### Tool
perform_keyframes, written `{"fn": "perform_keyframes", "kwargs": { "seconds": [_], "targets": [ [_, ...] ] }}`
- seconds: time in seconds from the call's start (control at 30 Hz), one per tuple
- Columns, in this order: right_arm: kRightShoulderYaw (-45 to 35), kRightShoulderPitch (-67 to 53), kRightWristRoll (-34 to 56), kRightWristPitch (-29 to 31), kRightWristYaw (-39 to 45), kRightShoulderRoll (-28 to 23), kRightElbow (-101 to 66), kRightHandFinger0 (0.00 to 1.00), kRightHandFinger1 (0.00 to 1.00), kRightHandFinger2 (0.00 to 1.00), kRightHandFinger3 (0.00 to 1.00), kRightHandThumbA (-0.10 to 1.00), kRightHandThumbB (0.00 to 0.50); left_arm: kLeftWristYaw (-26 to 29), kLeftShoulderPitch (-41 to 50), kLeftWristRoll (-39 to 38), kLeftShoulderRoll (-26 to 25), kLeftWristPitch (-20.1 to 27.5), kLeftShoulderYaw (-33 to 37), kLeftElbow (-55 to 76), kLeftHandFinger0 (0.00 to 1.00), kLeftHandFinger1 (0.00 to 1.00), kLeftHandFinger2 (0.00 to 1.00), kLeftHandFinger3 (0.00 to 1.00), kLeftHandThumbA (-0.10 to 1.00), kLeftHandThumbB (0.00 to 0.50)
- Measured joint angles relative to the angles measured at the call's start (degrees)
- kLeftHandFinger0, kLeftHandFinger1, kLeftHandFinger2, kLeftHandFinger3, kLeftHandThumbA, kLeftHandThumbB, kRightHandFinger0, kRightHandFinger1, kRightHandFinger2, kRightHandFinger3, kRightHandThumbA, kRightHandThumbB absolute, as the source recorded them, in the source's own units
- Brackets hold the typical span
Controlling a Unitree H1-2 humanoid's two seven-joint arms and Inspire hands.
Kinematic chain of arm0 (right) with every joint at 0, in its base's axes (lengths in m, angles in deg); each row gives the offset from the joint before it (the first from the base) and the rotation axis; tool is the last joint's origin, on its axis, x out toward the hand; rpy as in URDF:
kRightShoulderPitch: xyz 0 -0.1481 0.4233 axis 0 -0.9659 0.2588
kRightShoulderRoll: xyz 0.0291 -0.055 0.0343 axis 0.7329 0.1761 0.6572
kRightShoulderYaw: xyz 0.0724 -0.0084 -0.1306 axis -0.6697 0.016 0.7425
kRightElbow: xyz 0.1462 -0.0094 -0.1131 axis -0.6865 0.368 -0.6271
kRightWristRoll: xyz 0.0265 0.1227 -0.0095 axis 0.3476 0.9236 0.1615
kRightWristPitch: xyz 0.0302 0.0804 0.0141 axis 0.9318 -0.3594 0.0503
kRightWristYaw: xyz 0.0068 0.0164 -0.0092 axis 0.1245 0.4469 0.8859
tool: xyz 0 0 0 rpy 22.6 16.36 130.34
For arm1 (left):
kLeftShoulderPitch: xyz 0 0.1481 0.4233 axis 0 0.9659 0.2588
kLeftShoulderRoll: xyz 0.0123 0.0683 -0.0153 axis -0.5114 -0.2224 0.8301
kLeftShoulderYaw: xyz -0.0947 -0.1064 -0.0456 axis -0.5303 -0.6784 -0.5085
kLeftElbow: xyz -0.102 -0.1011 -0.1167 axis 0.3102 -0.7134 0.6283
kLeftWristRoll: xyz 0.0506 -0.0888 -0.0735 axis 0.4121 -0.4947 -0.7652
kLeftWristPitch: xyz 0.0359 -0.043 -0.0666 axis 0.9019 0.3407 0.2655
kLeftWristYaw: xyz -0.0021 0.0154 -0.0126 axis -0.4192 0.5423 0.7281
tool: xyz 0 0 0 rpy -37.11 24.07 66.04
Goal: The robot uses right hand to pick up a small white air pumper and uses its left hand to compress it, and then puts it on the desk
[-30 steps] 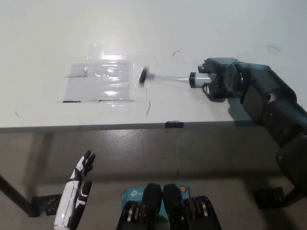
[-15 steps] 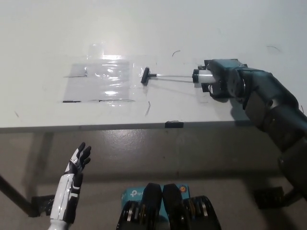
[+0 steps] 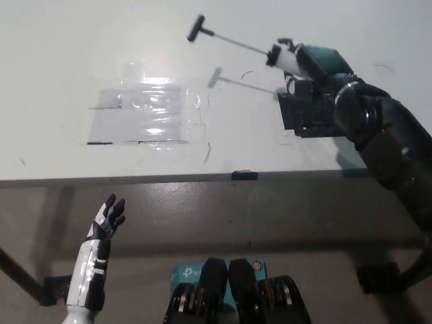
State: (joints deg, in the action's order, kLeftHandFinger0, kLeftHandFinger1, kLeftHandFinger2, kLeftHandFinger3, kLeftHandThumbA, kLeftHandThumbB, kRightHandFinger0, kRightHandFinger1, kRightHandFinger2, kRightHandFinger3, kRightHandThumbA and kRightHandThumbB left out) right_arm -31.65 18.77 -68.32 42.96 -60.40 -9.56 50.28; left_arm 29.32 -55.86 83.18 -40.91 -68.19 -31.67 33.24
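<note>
Since the earlier frames the air pumper (image 3: 280, 57) has come up off the desk (image 3: 67, 54). It was lying flat with its T-handle near the taped plastic sheet (image 3: 145, 115), and now it's in the air at the upper middle of the frame, throwing a faint shadow on the desk just below it.

The right hand (image 3: 314, 74) is wrapped around the white barrel, fingers closed on it, at upper right. The thin rod sticks out of the barrel toward the upper left and ends in the black T-handle (image 3: 197, 28). So the long axis runs diagonally, handle end pointing up-left, away from the black hand.

The left hand (image 3: 106, 223) is way down at lower left, below the desk edge, fingers spread and holding nothing. It's only drifted a bit since the earlier frames.

What matters next, I'd say: that handle is the part the white hand has to push, and it's well apart from it, up across the whole desk. The handle does at least point to the left side of the frame, so the free end faces the hand that needs it. Either the left hand comes up or the right brings the pump down toward it, probably both.
</note>
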Motion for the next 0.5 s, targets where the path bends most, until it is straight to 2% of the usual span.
{"fn": "perform_keyframes", "kwargs": {
  "seconds": [0.03, 0.13, 0.17, 0.2, 0.3, 0.37, 0.43, 0.5],
  "targets": [
    [-0.1, -1.0, 0.0, 0.0, 0.1, -0.2, -2.3, 0.13, 0.64, 0.89, 1.00, -0.10, 0.147, 0.0, -0.1, 0.0, 0.0, -0.1, 0.0, 0.2, 1.00, 1.00, 1.00, 1.00, 1.00, 0.044],
    [-0.1, -4.0, -0.2, -0.3, 0.7, -0.7, -8.1, 0.09, 0.59, 0.87, 0.98, -0.10, 0.115, 0.0, -0.4, -0.1, 0.0, -0.2, -0.1, 0.8, 1.00, 1.00, 1.00, 1.00, 1.00, 0.036],
    [-0.1, -5.6, -0.3, -0.4, 1.2, -0.9, -11.2, 0.08, 0.57, 0.86, 0.91, -0.10, 0.125, 0.0, -0.7, -0.1, 0.0, -0.4, -0.2, 1.0, 1.00, 1.00, 1.00, 1.00, 1.00, 0.024],
    [-0.1, -6.9, -0.3, -0.6, 1.7, -1.1, -13.6, 0.07, 0.54, 0.85, 0.85, -0.10, 0.138, 0.0, -1.0, -0.2, 0.0, -0.5, -0.2, 1.1, 1.00, 1.00, 1.00, 1.00, 1.00, 0.033],
    [0.0, -10.7, -0.8, -1.0, 3.0, -1.8, -20.1, 0.03, 0.50, 0.84, 0.78, -0.10, 0.157, 0.0, -2.0, -0.1, 0.0, -1.0, -0.7, 1.3, 1.00, 1.00, 1.00, 1.00, 1.00, 0.059],
    [0.2, -13.1, -1.1, -1.4, 4.1, -2.4, -24.4, 0.01, 0.49, 0.84, 0.79, -0.10, 0.163, 0.0, -2.8, -0.1, -0.1, -1.3, -1.1, 1.6, 1.00, 1.00, 1.00, 1.00, 1.00, 0.082],
    [0.4, -15.2, -1.3, -1.6, 5.2, -3.1, -28.6, 0.00, 0.49, 0.82, 0.84, -0.10, 0.158, 0.0, -3.6, -0.1, -0.1, -1.8, -1.6, 1.9, 1.00, 1.00, 1.00, 1.00, 1.00, 0.051],
    [0.6, -17.1, -1.6, -1.9, 6.4, -3.8, -32.7, 0.00, 0.47, 0.78, 0.83, -0.10, 0.162, 0.0, -4.4, -0.1, -0.1, -2.1, -2.1, 2.0, 1.00, 1.00, 1.00, 1.00, 1.00, 0.030]
  ]
}}
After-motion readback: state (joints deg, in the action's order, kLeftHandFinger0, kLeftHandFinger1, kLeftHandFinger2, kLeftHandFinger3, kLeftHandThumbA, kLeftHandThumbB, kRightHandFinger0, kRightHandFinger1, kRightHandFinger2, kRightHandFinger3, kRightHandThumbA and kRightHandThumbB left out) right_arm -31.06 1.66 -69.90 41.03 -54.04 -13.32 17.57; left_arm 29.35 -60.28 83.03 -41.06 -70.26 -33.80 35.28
